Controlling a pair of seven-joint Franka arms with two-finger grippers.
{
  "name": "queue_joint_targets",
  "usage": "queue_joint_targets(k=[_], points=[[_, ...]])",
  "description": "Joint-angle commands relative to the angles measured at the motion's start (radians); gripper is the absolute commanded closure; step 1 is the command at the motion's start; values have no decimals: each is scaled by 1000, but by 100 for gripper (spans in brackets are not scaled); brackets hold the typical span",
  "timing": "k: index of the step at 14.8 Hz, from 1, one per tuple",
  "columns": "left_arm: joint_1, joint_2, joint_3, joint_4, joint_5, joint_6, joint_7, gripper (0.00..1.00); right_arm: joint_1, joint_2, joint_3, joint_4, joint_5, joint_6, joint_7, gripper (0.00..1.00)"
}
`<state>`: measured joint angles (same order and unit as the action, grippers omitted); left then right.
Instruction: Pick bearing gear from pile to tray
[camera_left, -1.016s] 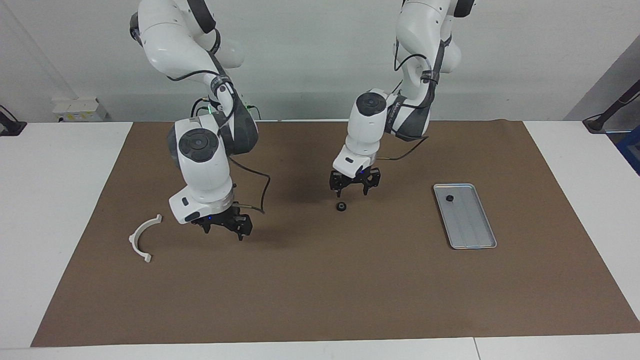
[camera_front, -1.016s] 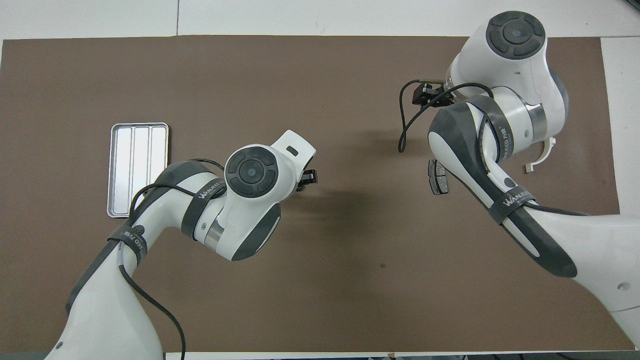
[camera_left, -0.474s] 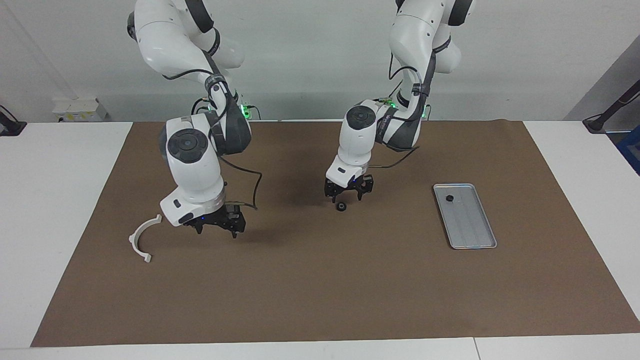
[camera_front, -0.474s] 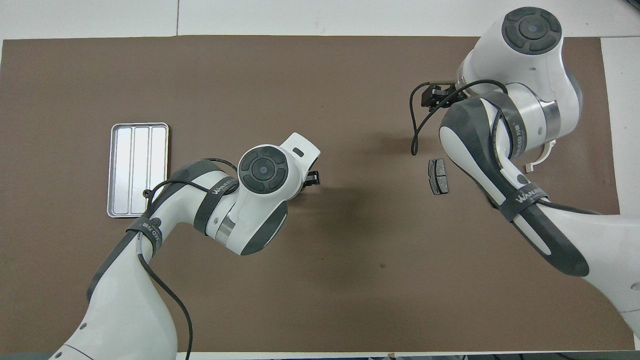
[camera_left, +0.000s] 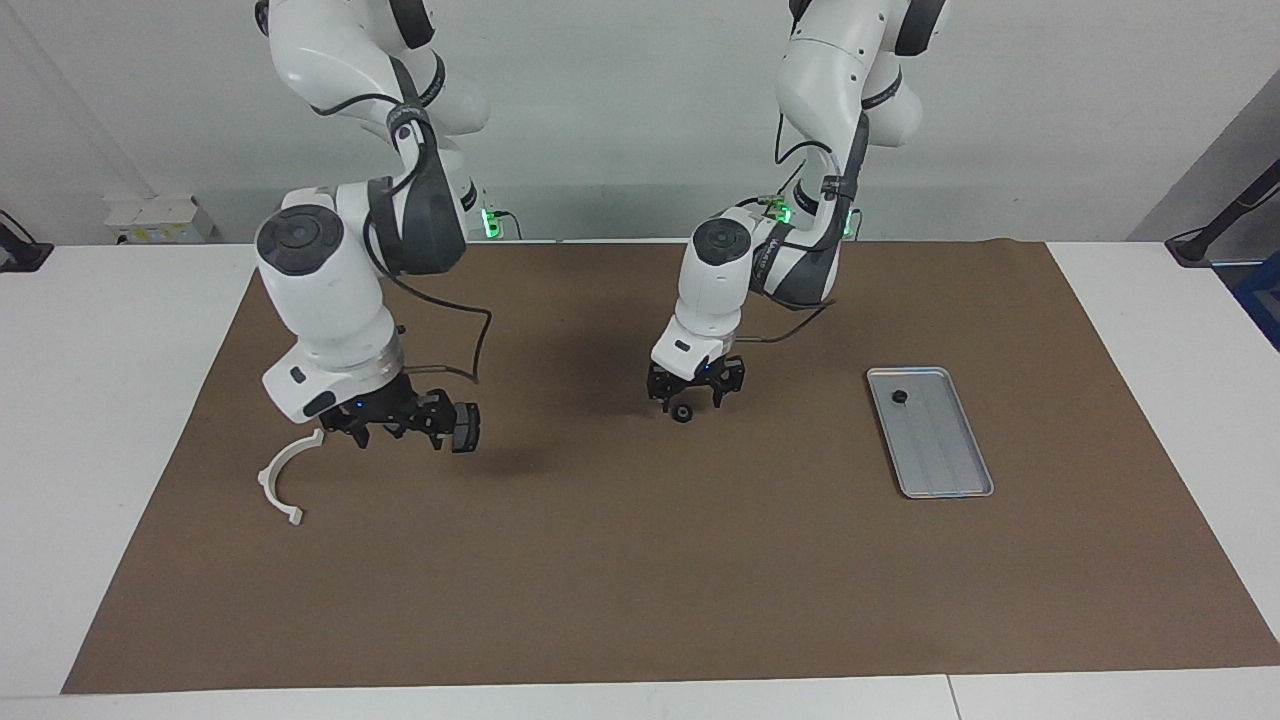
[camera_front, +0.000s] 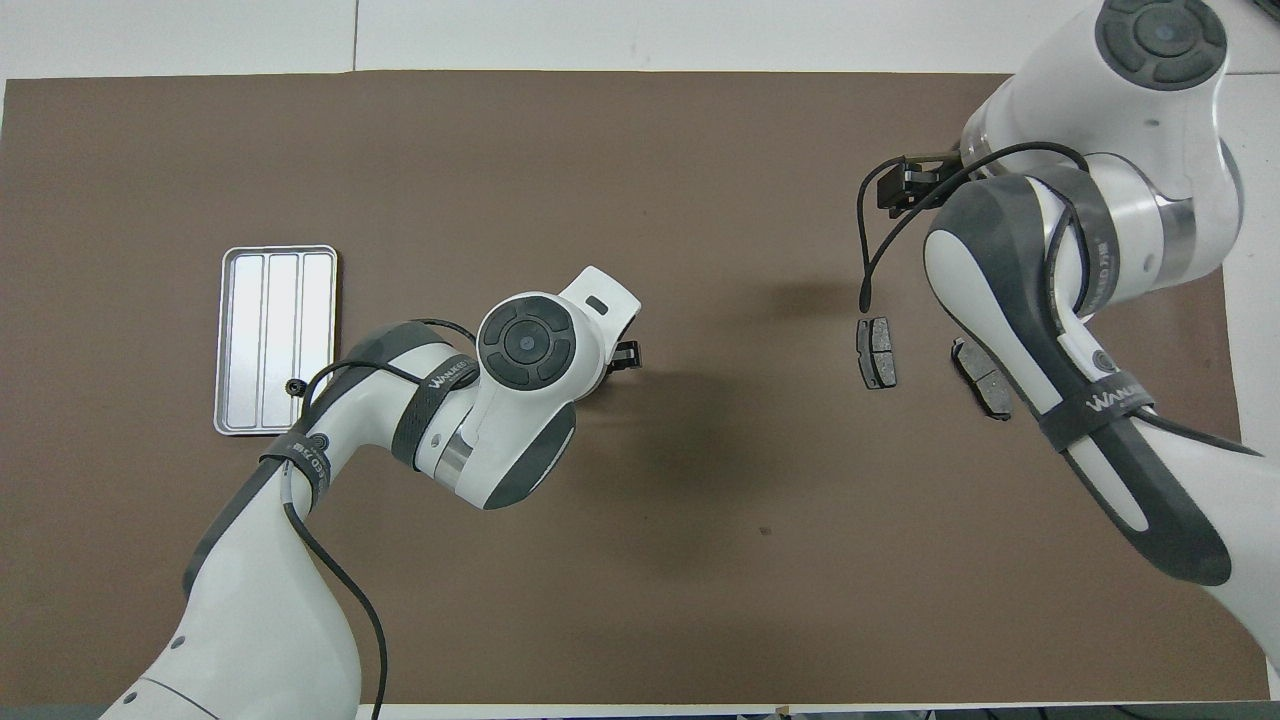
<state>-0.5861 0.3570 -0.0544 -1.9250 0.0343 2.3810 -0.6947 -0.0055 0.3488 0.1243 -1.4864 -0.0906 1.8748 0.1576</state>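
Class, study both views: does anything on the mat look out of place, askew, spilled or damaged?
Nothing looks spilled or damaged. One black gear lies alone mid-mat, apart from the other parts, under the open left gripper. One brake pad lies square to the mat; the second brake pad beside it lies slanted.

mat (camera_left: 640, 580): matt brown, paper-like, under all I work on | tray (camera_left: 958, 478): dull silver metal, ribbed floor | half-ring bracket (camera_left: 278, 478): smooth white plastic | brake pads (camera_front: 876, 352): matt dark grey | my arm shells: glossy white plastic
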Motion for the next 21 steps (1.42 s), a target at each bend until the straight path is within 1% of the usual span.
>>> queue_joint_targets(k=[1,4,7,8,12,16,21], points=[[-12,19,11,-8,19,47,-20,14,-4,-132,-35,-80,40,-61,-75,0],[-18,17,11,-8,19,24,-23,14,4,-259,-38,-127,40,-147,-72,0],[-26,17,11,-8,19,12,-32,16,7,-330,-38,-138,40,-233,-66,0],[-27,17,11,-9,19,12,-32,18,7,-352,-38,-140,40,-259,-64,0],[-32,17,11,-11,19,14,-34,20,10,-454,-38,-207,60,-292,-20,0],[-31,17,11,-15,21,21,-37,20,15,-462,-37,-212,84,-306,31,0],[-32,16,11,-38,21,52,-37,21,15,-458,-37,-218,92,-298,26,0]])
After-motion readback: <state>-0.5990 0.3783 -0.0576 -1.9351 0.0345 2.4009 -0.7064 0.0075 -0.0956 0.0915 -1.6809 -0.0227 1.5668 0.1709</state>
